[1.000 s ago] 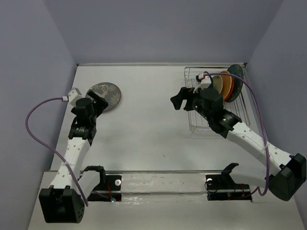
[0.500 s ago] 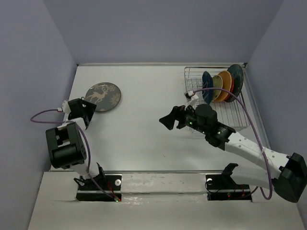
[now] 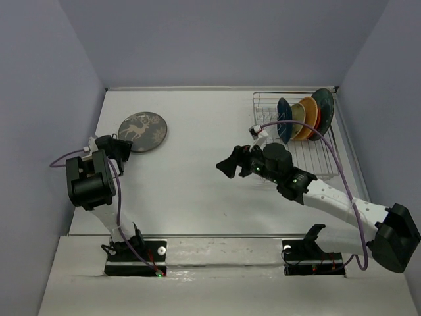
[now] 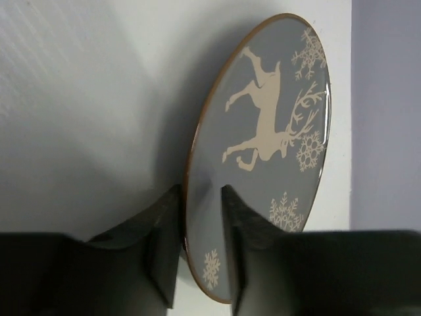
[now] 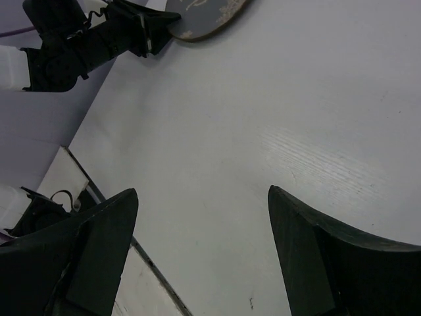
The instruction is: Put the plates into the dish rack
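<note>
The dark grey plate with a white deer [image 3: 143,131] lies at the table's far left. My left gripper [image 3: 119,146] is at its near rim. In the left wrist view the deer plate [image 4: 270,131] has its rim between my two fingers [image 4: 164,250], one under the edge and one on the face, and the left gripper [image 4: 200,253] is closing on it. The dish rack [image 3: 309,161] stands at the far right with several plates upright in it, among them a dark blue one [image 3: 283,129], an orange one [image 3: 309,117] and a teal one [image 3: 323,105]. My right gripper [image 3: 231,164] hangs open and empty left of the rack.
The right wrist view looks across the table from the open right gripper [image 5: 204,257] towards the deer plate [image 5: 204,16] and my left arm [image 5: 85,39]. The side walls stand close to the plate and to the rack. A rail runs along the near edge [image 3: 217,247].
My left gripper is closing on the deer plate's rim and its arm has folded back. The right gripper drew away from the rack, leftwards, leaving the dark blue plate standing in it.
</note>
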